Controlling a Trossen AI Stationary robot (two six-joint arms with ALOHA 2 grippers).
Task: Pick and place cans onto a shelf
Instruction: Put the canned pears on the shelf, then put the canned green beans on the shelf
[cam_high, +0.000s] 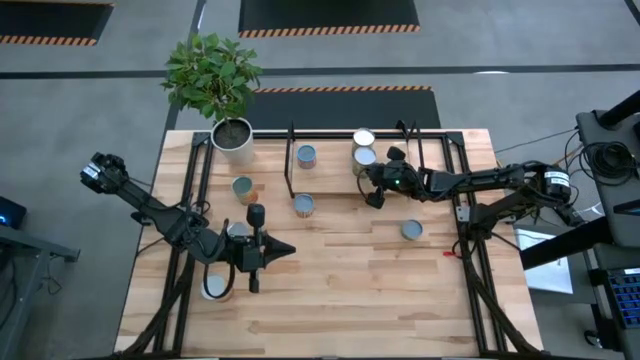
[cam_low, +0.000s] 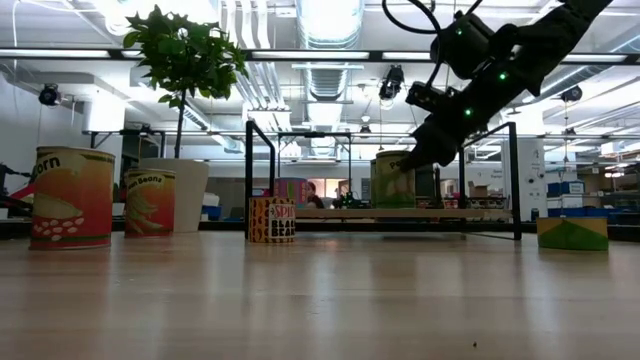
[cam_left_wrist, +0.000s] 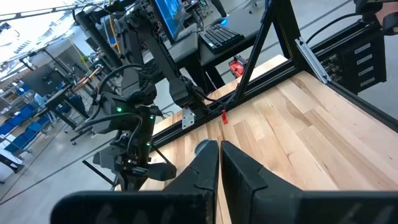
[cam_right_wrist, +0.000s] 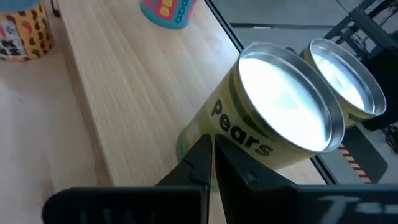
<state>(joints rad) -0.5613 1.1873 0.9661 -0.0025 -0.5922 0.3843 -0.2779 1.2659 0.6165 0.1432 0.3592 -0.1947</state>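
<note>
Closed right gripper (cam_right_wrist: 211, 155) fingers fill the right wrist view's bottom, empty, just beside the Pears can (cam_right_wrist: 273, 118) on the shelf (cam_right_wrist: 124, 87). High view: left gripper (cam_high: 285, 250), shut and empty, waits lower left; loose cans (cam_high: 411, 231) dot the centre. Cans look rigid, smooth, likely slippery; grasp the sides.

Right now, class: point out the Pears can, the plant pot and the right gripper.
Pears can (cam_right_wrist: 287, 106), right wrist view, on its silvery lid.
Plant pot (cam_high: 234, 139), high view, on its white rim.
Right gripper (cam_high: 374, 201), high view, at its shut fingertips.
</note>
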